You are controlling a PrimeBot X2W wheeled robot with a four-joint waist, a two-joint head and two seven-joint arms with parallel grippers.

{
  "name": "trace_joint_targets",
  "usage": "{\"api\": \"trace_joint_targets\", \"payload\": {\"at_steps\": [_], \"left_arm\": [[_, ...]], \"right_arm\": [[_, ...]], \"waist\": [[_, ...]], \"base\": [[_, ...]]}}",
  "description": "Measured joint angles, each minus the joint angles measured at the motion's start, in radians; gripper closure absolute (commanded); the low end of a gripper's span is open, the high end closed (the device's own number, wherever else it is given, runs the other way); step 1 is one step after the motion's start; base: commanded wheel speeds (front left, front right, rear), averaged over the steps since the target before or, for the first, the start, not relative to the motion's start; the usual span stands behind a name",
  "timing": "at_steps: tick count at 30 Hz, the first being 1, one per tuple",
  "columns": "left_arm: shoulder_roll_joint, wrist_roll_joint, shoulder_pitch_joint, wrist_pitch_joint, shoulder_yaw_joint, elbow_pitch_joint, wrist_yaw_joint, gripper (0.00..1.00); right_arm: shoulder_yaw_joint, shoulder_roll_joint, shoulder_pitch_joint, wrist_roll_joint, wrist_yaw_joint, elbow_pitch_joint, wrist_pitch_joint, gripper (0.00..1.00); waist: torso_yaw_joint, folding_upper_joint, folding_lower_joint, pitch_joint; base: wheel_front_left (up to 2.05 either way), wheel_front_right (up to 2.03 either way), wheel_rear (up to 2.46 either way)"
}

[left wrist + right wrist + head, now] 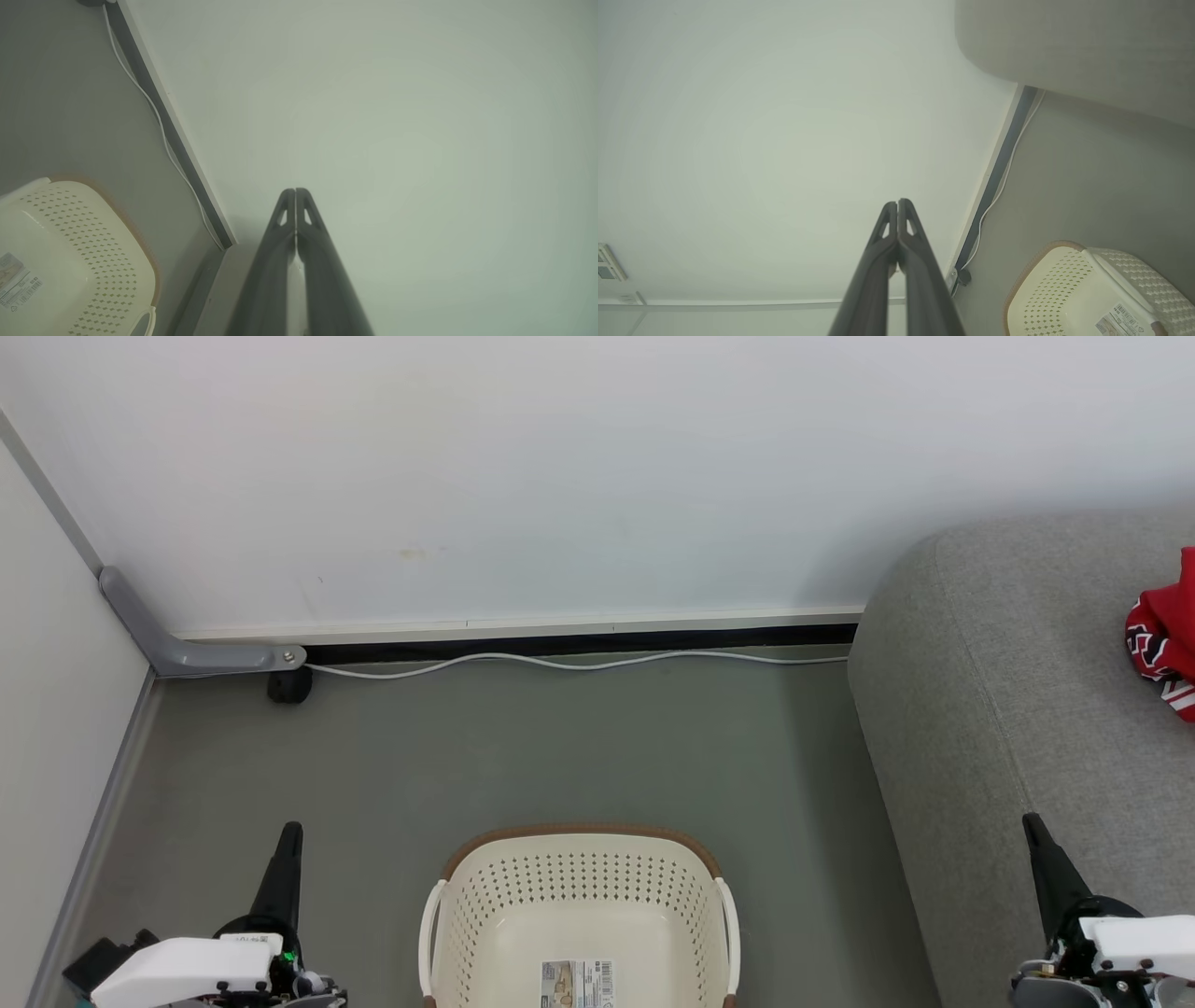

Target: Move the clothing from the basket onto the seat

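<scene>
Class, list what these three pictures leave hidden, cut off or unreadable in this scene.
- The clothing: head view, cut by the right edge; how much lies on the seat is unknown.
- The basket: head view, near end cut by the bottom edge.
- The label: print too small to read, all three views.
- The wall fitting: right wrist view, blurred, cut by the left edge.

- A paper label (577,984) with a barcode is seen on the bottom of the basket (579,873); its print is too small to be read.
- Black-and-white markings are seen on the clothing (1162,639); no letter can be made out.
</scene>
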State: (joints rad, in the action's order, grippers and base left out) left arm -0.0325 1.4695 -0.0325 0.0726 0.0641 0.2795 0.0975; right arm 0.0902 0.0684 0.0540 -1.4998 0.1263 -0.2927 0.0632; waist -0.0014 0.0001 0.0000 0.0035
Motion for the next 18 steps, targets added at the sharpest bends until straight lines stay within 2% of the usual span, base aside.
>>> {"api": "trace_joint_targets", "payload": {"at_steps": [11,18], "left_arm": [[0.000,0.132,-0.018,0.034,0.016,-0.006,0.025,1.00],[0.000,0.135,-0.018,0.034,0.016,-0.006,0.025,1.00]], "right_arm": [[0.035,-0.021,0.009,-0.100,0.000,0.016,0.039,1.00],[0.035,-0.026,0.009,-0.103,0.000,0.017,0.040,1.00]], "waist": [[0.001,0.0000,0.0000,0.000],[0.001,0.0000,0.0000,0.000]], "base": [[0.00,0.00,0.00],[0.00,0.00,0.00]]}}
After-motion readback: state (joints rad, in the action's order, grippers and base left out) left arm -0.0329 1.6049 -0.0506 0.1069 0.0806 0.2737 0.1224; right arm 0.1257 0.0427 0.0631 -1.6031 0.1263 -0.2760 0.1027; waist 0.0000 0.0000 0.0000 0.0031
